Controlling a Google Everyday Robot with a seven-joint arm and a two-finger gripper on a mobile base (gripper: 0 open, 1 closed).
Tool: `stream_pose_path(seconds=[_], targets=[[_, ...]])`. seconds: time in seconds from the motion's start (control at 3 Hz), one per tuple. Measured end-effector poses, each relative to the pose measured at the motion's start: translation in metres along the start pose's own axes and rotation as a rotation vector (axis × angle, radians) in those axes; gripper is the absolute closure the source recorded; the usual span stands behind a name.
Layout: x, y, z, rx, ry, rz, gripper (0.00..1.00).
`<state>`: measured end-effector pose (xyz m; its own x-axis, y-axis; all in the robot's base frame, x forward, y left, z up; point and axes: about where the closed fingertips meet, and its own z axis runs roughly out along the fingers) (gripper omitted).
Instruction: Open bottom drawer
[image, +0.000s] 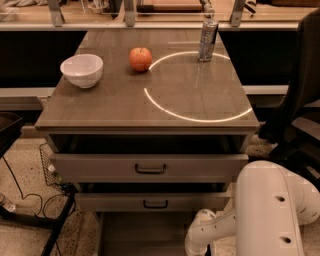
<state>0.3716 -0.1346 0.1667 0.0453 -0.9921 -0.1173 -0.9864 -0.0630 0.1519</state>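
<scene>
The grey-beige cabinet shows two drawer fronts with black bail handles: an upper drawer (150, 168) and a shallower one below it (155, 203). Both stand slightly out from the frame. Under them, a flat grey stretch (140, 235) runs to the picture's lower edge where the bottom drawer sits; no handle shows there. My white arm (272, 210) comes in at the lower right, and its wrist (205, 234) bends down in front of the cabinet's lower right. The gripper is out of view below the picture's edge.
On the cabinet top (150, 105) stand a white bowl (82, 70), a red apple (140, 59) and a can (207, 40), with a bright ring of light. A black chair (300, 115) is at the right. Cables and a wire basket (50, 165) lie at the left.
</scene>
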Motion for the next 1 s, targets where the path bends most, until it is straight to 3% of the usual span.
stream_pose_path(seconds=[0.33, 0.67, 1.0], targets=[[0.0000, 0.0019, 0.0016, -0.004, 0.000, 0.000, 0.22], [0.0000, 0.0035, 0.0029, -0.007, -0.001, 0.000, 0.00], [0.0000, 0.0036, 0.0029, -0.007, -0.001, 0.000, 0.00]])
